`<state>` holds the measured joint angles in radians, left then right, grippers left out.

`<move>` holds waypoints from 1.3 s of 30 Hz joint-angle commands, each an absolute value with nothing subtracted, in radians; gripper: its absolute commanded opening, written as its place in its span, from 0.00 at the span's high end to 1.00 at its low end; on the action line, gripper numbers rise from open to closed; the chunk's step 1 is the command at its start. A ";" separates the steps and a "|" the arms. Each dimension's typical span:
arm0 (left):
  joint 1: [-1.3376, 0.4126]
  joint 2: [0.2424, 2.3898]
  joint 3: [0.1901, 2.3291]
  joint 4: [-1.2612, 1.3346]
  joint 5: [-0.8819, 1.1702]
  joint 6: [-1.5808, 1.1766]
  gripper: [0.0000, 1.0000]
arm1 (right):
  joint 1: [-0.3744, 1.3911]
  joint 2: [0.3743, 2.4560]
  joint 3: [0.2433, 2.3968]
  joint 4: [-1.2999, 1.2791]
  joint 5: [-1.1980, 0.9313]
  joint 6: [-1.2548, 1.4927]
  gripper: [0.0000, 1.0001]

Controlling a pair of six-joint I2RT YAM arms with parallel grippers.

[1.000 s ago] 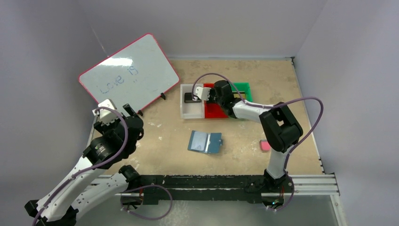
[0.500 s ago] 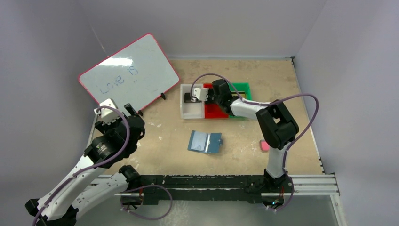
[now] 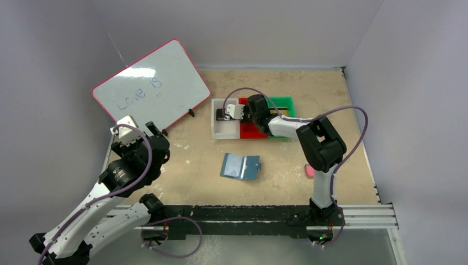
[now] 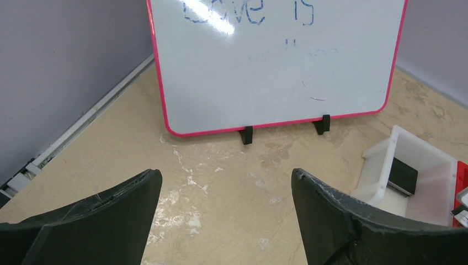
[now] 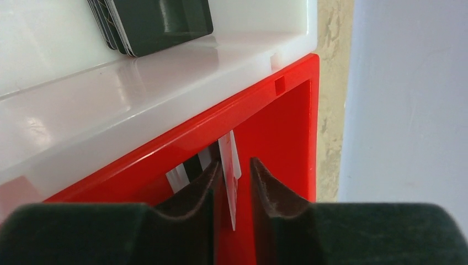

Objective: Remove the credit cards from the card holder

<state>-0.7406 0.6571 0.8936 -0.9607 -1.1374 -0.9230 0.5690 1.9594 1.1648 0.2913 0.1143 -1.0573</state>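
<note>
I am looking at a pale credit card [image 5: 227,148] standing on edge inside the red bin [image 5: 287,143], right between the fingers of the right gripper [image 5: 235,167]. That gripper is standing slightly parted. The card is sitting close against one finger [image 5: 207,185], and a sliver of red is showing between it and the other finger, so nothing is being pinched. Just beside it, more credit cards [image 5: 185,172], some white-edged and one dark, are leaning against the red bin's wall on the side that is touching the white bin [image 5: 165,77]. In the white bin a small stack of dark cards [image 5: 157,19] is lying near the far wall.

The card holder [image 3: 240,167] is lying open and flat on the tabletop [image 3: 193,160], well apart from the bins and nearer the arm bases, with its paler inner side facing up. I cannot tell from above whether any card is sitting in its pockets.

From overhead, the right arm is reaching across the red bin, and the green bin [image 3: 284,102] is sitting against the red one on its far side. A pink block [image 3: 310,172] is peeking out from behind the right arm.

The left gripper [image 4: 226,215] is hovering with its fingers spread wide, holding nothing, over bare tabletop. It is facing the pink-rimmed whiteboard [image 4: 276,61], which is standing on two black feet and showing blue handwriting.
</note>
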 commanded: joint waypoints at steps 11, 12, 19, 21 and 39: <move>-0.738 0.662 0.919 -0.964 -1.160 -0.922 0.12 | 0.566 1.863 1.178 0.236 0.082 -1.034 0.44; -0.736 0.663 0.920 -0.967 -1.163 -0.926 0.12 | 0.565 1.856 1.182 0.220 0.074 -1.028 0.41; -0.737 0.669 0.920 -0.973 -1.167 -0.933 0.11 | 0.566 1.797 1.177 0.220 0.042 -0.973 0.37; -0.737 0.673 0.921 -0.973 -1.166 -0.933 0.11 | 0.565 1.773 1.175 0.251 0.053 -0.901 0.38; -0.728 0.696 0.918 -0.953 -1.145 -0.910 0.11 | 0.566 1.764 1.273 -0.049 0.075 0.359 1.00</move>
